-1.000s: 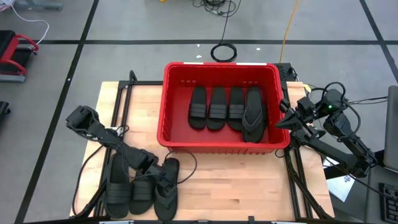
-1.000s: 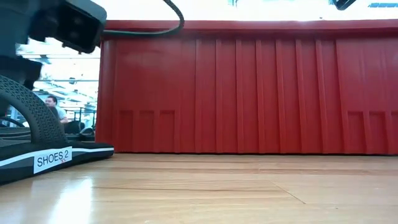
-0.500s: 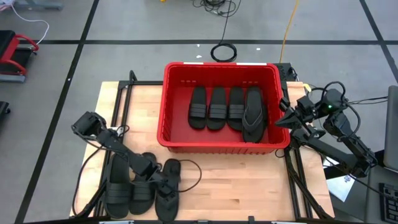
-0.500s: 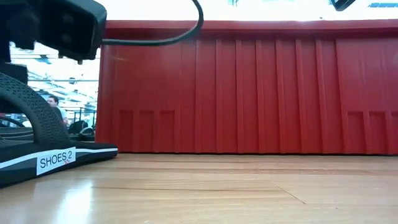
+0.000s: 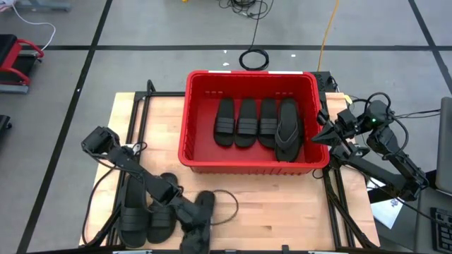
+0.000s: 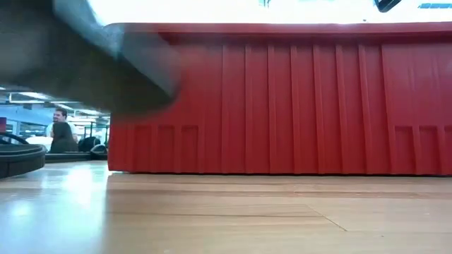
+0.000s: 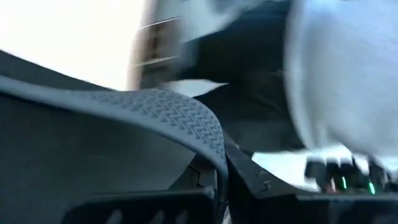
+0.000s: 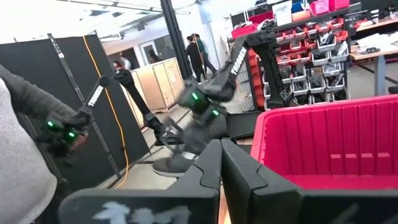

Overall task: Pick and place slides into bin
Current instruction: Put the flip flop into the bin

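We see the left claw (image 5: 189,214) clamped on a flip-flop (image 5: 200,224) at the table's (image 5: 282,204) near edge, two sandals (image 5: 145,215) left of it; four more lie in the bin (image 5: 199,120). The right claw (image 5: 319,136), pinched empty, waits right of the bin.

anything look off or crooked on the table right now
No: the black thong-style flip-flop at the table's front edge is roughly parallel to the two black ribbed-strap slides beside it. The left gripper is shut on it. The four sandals in the red plastic bin look orderly.
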Available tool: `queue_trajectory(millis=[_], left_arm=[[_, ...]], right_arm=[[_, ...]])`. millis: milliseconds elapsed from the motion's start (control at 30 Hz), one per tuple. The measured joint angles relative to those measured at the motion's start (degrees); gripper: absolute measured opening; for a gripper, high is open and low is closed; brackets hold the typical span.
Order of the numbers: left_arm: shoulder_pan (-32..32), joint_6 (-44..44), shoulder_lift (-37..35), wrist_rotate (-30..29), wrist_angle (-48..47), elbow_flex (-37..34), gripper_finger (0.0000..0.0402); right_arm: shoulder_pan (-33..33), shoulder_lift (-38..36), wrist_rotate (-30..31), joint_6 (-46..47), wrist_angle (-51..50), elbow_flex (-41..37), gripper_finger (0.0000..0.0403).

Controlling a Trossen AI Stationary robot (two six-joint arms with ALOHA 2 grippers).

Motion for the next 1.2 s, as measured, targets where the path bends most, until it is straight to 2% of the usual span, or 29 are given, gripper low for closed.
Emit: queue_trajectory(millis=[100, 233, 300, 467, 567, 667, 800, 900, 1000, 1100, 1200], left_arm=[[-1.74, 9.26, -0.11, 0.17, -0.52, 6.30, 0.0003], [-2.49, 17.01, -0.11, 1.37, -8.15, 15.87, 0.0005], [-2.31, 19.48, -0.18, 2.17, -16.61, 21.31, 0.0003], [-0.13, 27.33, -2.19, 2.48, -45.07, 34.37, 0.0005], [3.10, 30.71, -5.12, -2.22, -57.34, 40.16, 0.0003], [7.89, 32.11, -8.00, -7.98, -63.09, 44.86, 0.0005], [16.93, 33.95, -10.77, -15.65, -66.47, 50.83, 0.0003], [24.29, 38.42, -10.92, -21.03, -66.70, 54.75, 0.0004], [31.59, 42.37, -10.10, -24.10, -65.47, 57.12, 0.0002], [38.71, 45.14, -8.37, -24.60, -62.17, 57.71, 0.0002], [44.98, 48.43, -5.15, -18.90, -57.71, 57.69, 0.0002]], right_arm=[[-0.02, 0.00, 0.00, -0.24, 0.00, 0.00, 0.0000], [-0.02, 0.02, 0.00, -0.44, -0.01, 0.00, 0.0000], [-0.02, 0.02, -0.01, -0.44, -0.01, 0.00, 0.0000], [-0.02, 0.02, -0.13, -0.45, -0.02, 0.00, 0.0000], [-0.02, 0.02, -0.21, -1.38, 0.00, 0.00, 0.0000], [-0.02, 0.02, -0.22, -1.51, 0.00, 0.00, 0.0000], [-0.02, 0.02, -0.22, -1.93, 0.00, 0.00, 0.0000], [-0.02, 0.02, -0.24, -3.71, 0.00, 0.00, 0.0000], [-0.02, 0.02, -0.22, -5.27, 0.00, 0.00, 0.0000], [0.00, 0.02, -0.24, -6.02, -0.02, -0.01, 0.0000], [0.01, 0.02, 0.90, -7.13, -0.04, 0.00, 0.0000]])
